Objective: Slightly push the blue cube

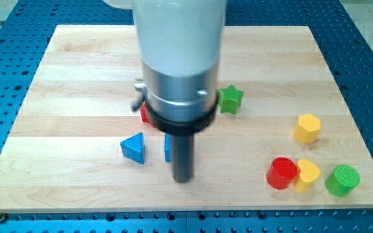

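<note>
The blue cube (167, 148) is mostly hidden behind my rod; only its left edge shows just left of the rod. My tip (183, 179) rests on the board at the view's bottom centre, right beside and slightly below the blue cube. A blue triangular block (134, 148) lies to the cube's left.
A red block (145, 115) peeks out behind the arm's housing. A green star (230, 99) lies right of the arm. At the view's right are a yellow hexagon (307, 128), a red cylinder (282, 173), a yellow block (306, 175) and a green cylinder (342, 180).
</note>
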{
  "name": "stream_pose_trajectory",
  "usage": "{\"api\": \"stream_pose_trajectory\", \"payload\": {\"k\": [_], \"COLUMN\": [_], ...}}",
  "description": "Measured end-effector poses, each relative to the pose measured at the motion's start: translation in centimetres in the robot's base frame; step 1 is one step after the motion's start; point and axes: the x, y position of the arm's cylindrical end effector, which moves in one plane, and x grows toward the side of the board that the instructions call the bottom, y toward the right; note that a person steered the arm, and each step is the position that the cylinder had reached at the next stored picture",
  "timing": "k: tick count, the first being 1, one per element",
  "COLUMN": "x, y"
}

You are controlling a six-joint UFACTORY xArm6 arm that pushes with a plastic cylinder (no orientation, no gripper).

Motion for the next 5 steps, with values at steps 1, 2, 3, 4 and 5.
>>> {"api": "stream_pose_trajectory", "payload": {"k": [1, 2, 3, 4, 5], "x": [-2.8, -4.1, -2.1, 3.0, -0.1], "y": [7.3, 2.9, 0.8, 0.9, 1.3]}}
